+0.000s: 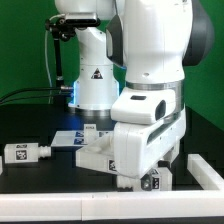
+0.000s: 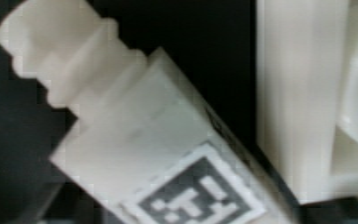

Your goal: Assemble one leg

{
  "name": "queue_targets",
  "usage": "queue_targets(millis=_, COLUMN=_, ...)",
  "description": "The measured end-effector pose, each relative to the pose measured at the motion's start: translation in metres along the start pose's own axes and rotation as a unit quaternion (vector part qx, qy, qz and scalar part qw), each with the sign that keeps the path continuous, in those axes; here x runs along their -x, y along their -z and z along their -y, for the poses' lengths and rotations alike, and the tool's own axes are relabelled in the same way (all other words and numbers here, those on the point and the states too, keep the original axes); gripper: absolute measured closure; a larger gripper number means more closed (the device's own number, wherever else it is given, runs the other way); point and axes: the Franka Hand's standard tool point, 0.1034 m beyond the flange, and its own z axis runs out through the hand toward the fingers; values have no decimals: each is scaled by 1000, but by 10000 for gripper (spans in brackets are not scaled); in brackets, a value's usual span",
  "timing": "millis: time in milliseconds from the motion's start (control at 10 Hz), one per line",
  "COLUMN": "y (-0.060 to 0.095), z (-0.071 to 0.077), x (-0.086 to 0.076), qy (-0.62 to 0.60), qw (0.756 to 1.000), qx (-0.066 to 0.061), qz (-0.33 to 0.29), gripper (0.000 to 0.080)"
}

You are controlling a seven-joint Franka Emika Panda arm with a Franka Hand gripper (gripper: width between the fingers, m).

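One big arm (image 1: 150, 50) fills the exterior view, gripper (image 1: 152, 176) down low beside the white panel (image 1: 203, 168). Right at the wrist the leg (image 2: 149, 130) lies diagonal, threaded end pointing away from its tag (image 2: 194, 197). Jaws not clamped yet.

1. Lying on the table (image 1: 45, 190) at the exterior view's left: one leg (image 1: 25, 152).
2. Sitting near the middle of the table: a flat panel (image 1: 97, 155).
3. Running along the exterior view's right: a long bar (image 1: 205, 170).
4. In the wrist view, lying just beside a broad slab (image 2: 318, 100), not touching: a second leg (image 2: 140, 140).
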Motion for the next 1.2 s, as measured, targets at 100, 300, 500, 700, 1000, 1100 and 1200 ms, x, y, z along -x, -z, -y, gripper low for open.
queue_targets(millis=100, y=0, z=0, x=0, qy=0, qw=1000, qx=0, qz=0, gripper=373)
queue_targets(millis=300, y=0, z=0, x=0, qy=0, qw=1000, qx=0, qz=0, gripper=515)
queue_targets(millis=500, y=0, z=0, x=0, qy=0, qw=1000, qx=0, qz=0, gripper=514)
queue_targets(millis=700, y=0, z=-1, x=1, qy=-1, qw=1000, qx=0, qz=0, gripper=514)
queue_targets(millis=1000, y=42, z=-26, x=-1, qy=15, qw=1000, qx=1, qz=12, gripper=514)
queue_targets(millis=1100, y=61, z=-28, x=-3, qy=9, qw=1000, qx=21, qz=1, gripper=514)
queue_targets(millis=1200, y=76, z=-23, x=5, qy=-2, qw=999, qx=43, qz=-12, gripper=514)
